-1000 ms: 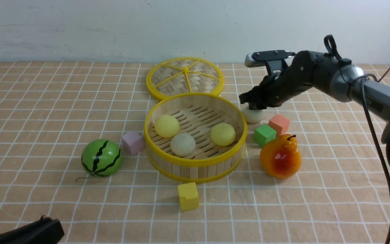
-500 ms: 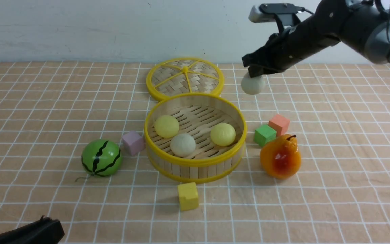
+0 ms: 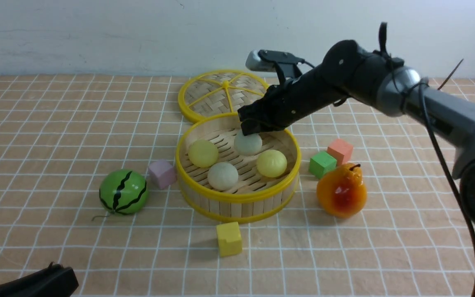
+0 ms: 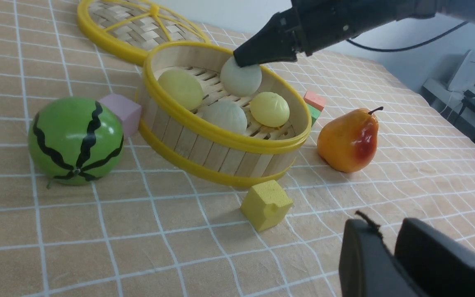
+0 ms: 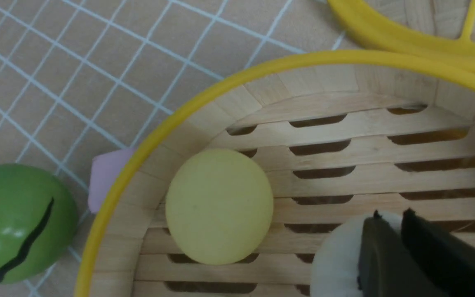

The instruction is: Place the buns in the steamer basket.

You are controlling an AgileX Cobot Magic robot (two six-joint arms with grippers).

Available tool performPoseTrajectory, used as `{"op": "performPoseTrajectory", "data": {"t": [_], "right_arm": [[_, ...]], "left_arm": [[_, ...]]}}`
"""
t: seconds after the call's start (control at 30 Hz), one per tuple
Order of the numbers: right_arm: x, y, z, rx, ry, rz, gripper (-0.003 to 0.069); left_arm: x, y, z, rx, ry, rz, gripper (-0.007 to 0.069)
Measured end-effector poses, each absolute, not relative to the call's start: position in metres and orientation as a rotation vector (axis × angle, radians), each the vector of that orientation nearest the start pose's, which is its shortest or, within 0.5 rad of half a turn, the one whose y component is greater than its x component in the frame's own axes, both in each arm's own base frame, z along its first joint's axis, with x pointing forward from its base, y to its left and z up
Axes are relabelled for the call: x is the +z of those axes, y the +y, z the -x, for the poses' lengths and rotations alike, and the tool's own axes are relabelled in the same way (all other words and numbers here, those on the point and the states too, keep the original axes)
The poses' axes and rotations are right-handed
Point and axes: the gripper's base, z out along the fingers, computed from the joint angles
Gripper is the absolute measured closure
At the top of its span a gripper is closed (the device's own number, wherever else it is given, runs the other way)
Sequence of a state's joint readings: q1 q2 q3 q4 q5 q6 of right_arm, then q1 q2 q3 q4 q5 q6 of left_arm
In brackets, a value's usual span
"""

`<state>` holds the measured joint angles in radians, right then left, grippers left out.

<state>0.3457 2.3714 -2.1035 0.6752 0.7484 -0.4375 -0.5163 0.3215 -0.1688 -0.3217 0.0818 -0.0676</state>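
Observation:
The steamer basket [image 3: 237, 197] stands mid-table with three buns lying in it: a pale yellow bun [image 3: 203, 153] at the left, an off-white bun [image 3: 222, 175] at the front and a pale yellow bun [image 3: 271, 163] at the right. Over the far part of the basket my right gripper [image 3: 249, 128] is shut on the top of a second off-white bun [image 3: 248, 143], low inside the walls. In the right wrist view that bun [image 5: 336, 260] shows under the gripper [image 5: 392, 216]. My left gripper [image 4: 384, 225] hangs empty and part open near the front left edge.
The woven lid [image 3: 225, 95] lies behind the basket. A watermelon ball [image 3: 123, 192] and pink block [image 3: 161, 173] sit left of it, a yellow block [image 3: 229, 238] in front, and green [image 3: 322, 163] and salmon [image 3: 340, 151] blocks and the pear [image 3: 341, 190] to the right.
My right gripper took the off-white bun off the table right of the basket, lifted it, swung it left and lowered it into the basket. The left arm has not moved.

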Motion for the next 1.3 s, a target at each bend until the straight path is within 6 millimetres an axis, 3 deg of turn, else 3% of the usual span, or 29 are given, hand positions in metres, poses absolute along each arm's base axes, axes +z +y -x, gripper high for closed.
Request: {"op": "performPoseTrajectory", "data": {"t": [0.03, 0.23, 0.3, 0.37, 0.4, 0.5, 0.57, 0.63, 0.7, 0.73, 0.8, 0.97, 1.03, 1.13, 1.3], "right_arm": [[0.208, 0.219, -0.492, 0.731, 2.347, 0.515, 0.0571], [0.212, 0.219, -0.491, 0.721, 2.343, 0.526, 0.0324], [0.234, 0.213, -0.486, 0.72, 2.322, 0.542, 0.0211], [0.25, 0.207, -0.483, 0.714, 2.311, 0.543, 0.018], [0.271, 0.2, -0.476, 0.708, 2.309, 0.544, 0.0167], [0.319, 0.182, -0.453, 0.638, 2.341, 0.564, 0.0208], [0.349, 0.166, -0.43, 0.547, 2.408, 0.573, 0.0294], [0.38, 0.153, -0.405, 0.463, 2.45, 0.562, 0.0426], [0.394, 0.146, -0.394, 0.422, 2.454, 0.547, 0.0503], [0.411, 0.139, -0.381, 0.388, 2.444, 0.5, 0.0599], [0.427, 0.131, -0.366, 0.364, 2.429, 0.437, 0.0662], [0.451, 0.113, -0.32, 0.34, 2.415, 0.362, 0.0676], [0.454, 0.109, -0.307, 0.34, 2.417, 0.358, 0.0675], [0.457, 0.097, -0.27, 0.332, 2.426, 0.357, 0.0671], [0.463, 0.089, -0.243, 0.333, 2.4, 0.356, 0.0669]], "left_arm": [[0.241, -0.044, -0.074, -0.688, 1.758, -0.132, 0.0505], [0.241, -0.044, -0.074, -0.688, 1.758, -0.132, 0.05], [0.241, -0.044, -0.074, -0.688, 1.758, -0.132, 0.0497], [0.241, -0.044, -0.074, -0.688, 1.758, -0.132, 0.0496], [0.241, -0.044, -0.074, -0.688, 1.758, -0.132, 0.0495], [0.241, -0.044, -0.074, -0.688, 1.758, -0.132, 0.0492], [0.241, -0.044, -0.074, -0.688, 1.758, -0.132, 0.049], [0.241, -0.044, -0.074, -0.688, 1.758, -0.132, 0.0487], [0.241, -0.044, -0.074, -0.688, 1.758, -0.132, 0.0486], [0.241, -0.044, -0.074, -0.688, 1.758, -0.132, 0.0484], [0.241, -0.044, -0.074, -0.688, 1.758, -0.132, 0.0482], [0.241, -0.044, -0.074, -0.688, 1.758, -0.132, 0.0478], [0.241, -0.044, -0.074, -0.688, 1.758, -0.132, 0.0477], [0.241, -0.044, -0.074, -0.688, 1.758, -0.132, 0.0471], [0.241, -0.044, -0.074, -0.688, 1.758, -0.132, 0.047]]}}
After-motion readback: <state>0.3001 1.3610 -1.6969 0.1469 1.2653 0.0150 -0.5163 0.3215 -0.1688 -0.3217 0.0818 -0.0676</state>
